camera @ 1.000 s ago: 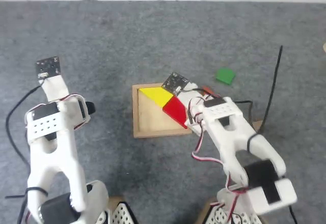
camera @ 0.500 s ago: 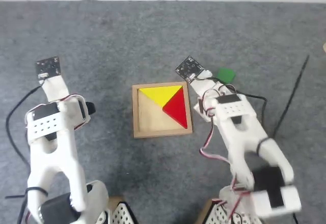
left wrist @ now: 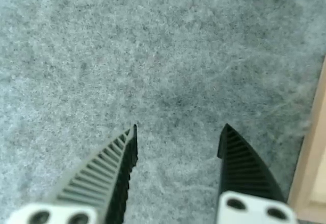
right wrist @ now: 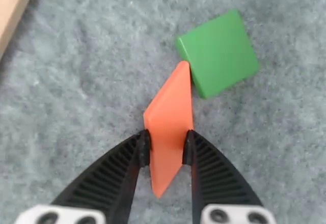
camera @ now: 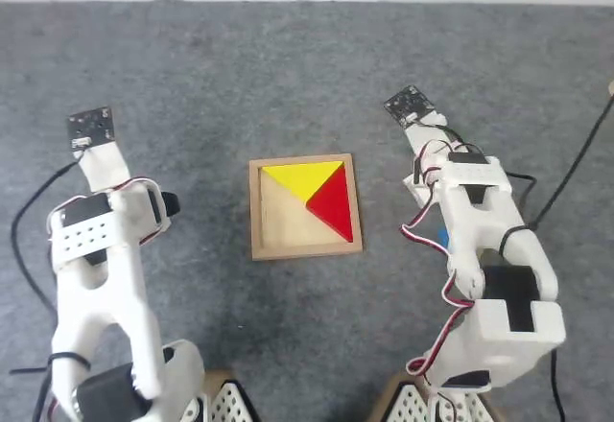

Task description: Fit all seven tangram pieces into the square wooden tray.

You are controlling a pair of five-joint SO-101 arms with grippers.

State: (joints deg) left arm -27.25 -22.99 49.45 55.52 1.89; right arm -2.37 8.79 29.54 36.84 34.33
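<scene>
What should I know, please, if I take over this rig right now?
Left tool: open, empty, over the mat beside the tray.
Right tool: shut on the orange piece, whose tip meets the green square on the mat.
Done: yellow triangle and red triangle sit in the tray.
Left: place the orange piece, the green square and the rest.

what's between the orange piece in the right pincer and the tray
Nothing visible does. Bare carpet lies between the orange piece in the right pincer and the tray; the green square sits on the side away from the tray.
</scene>
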